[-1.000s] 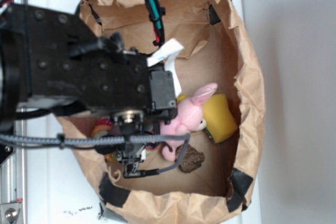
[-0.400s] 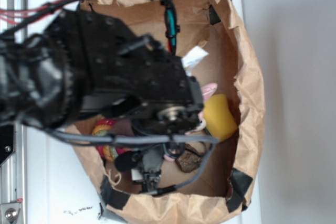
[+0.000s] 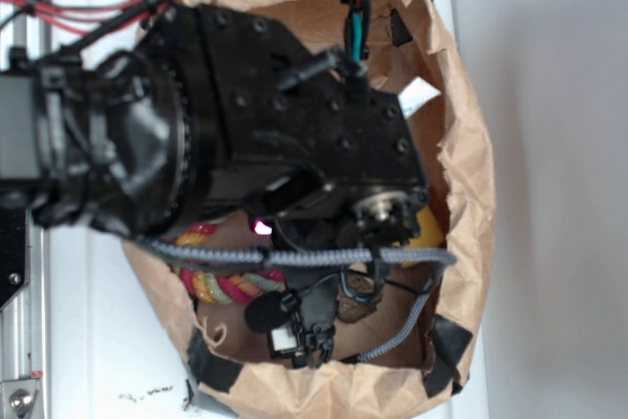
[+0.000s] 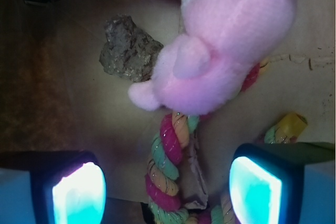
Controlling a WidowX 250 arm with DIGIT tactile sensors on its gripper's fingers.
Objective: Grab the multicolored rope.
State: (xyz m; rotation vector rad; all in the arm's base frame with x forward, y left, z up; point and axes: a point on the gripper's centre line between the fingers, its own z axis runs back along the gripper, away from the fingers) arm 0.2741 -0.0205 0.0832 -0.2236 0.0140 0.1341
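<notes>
We look down into a crumpled brown paper bag [image 3: 461, 144] lying open on a white surface [image 3: 98, 360], with a pale grey wall or floor area [image 3: 559, 183] to its right and black tape patches at the bag's corners; the bag's inner floor is plain brown paper, stained in places. The black robot arm [image 3: 255, 134] fills most of the exterior view, with red wires on top and a grey braided cable [image 3: 294, 257] strung across its lower edge. In the wrist view the gripper [image 4: 168, 187] has its two fingers well apart, their pads [image 4: 79, 192] glowing cyan at the lower corners, with nothing between them but the multicolored rope [image 4: 168, 166] lying on the bag floor; the rope runs upward from the bottom edge and passes under the pink bunny [image 4: 231, 40], which lies on its upper end. A grey-brown rock-like lump [image 4: 128, 48] sits just left of the bunny, touching or nearly touching it; a yellow piece [image 4: 291, 125] shows at the right. In the exterior view a curl of the rope [image 3: 226, 287] shows below the cable on the left. Compared with a second ago, the arm has swung right and further over the bag; it now hides the bunny and nearly all of the yellow sponge that were then plainly seen, and more of the rope is uncovered at the left.
</notes>
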